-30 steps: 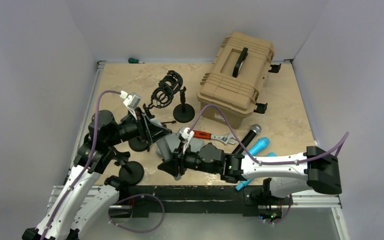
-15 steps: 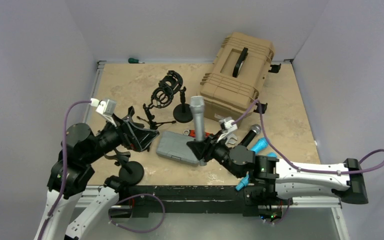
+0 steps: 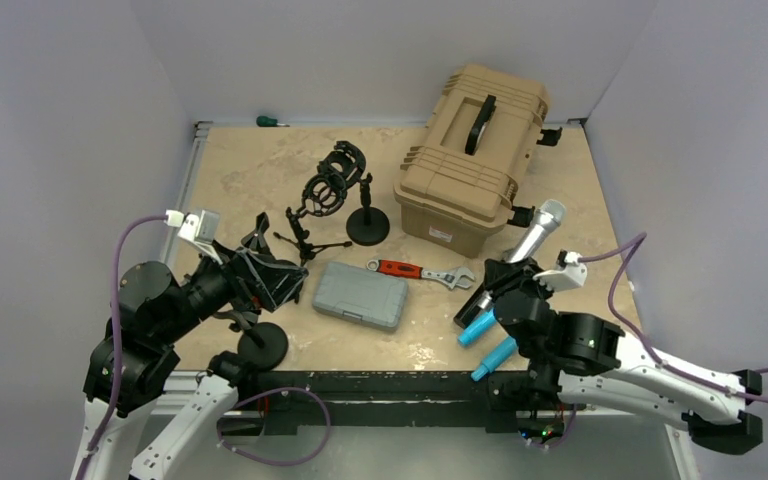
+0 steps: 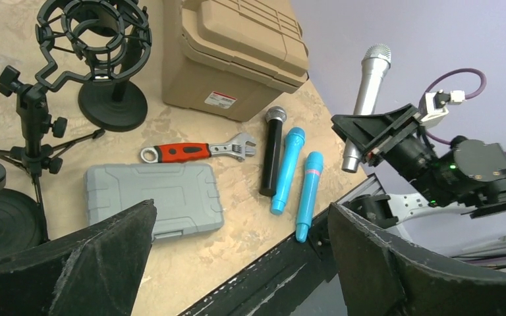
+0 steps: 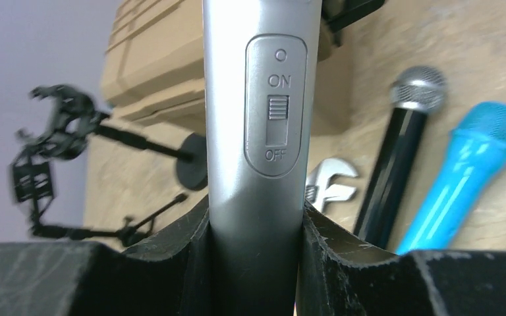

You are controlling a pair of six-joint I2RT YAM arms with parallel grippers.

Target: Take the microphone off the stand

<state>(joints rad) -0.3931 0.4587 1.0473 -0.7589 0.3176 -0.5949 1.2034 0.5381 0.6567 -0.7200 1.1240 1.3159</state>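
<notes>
The right gripper point(image 3: 507, 273) is holding the silver mic point(image 3: 534, 236) tilted in the air, head up, just off the case's point(image 3: 475, 150) near right corner. Its fingers point(image 5: 171, 250) are pinching the mic's lower body from both sides, just under the switch point(image 5: 276, 115). The left gripper point(image 3: 278, 276) is hovering over the tabletop point(image 3: 250, 170) well left of the case, fingers point(image 4: 99, 257) spread wide, gripping nothing. The stand point(image 3: 343, 162) is standing left of the case, well apart from the mic.

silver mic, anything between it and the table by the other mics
The silver mic, clamped in the right gripper, hangs near the black mic and two blue mics; they crowd that spot, and so does the red-handled wrench.
</notes>
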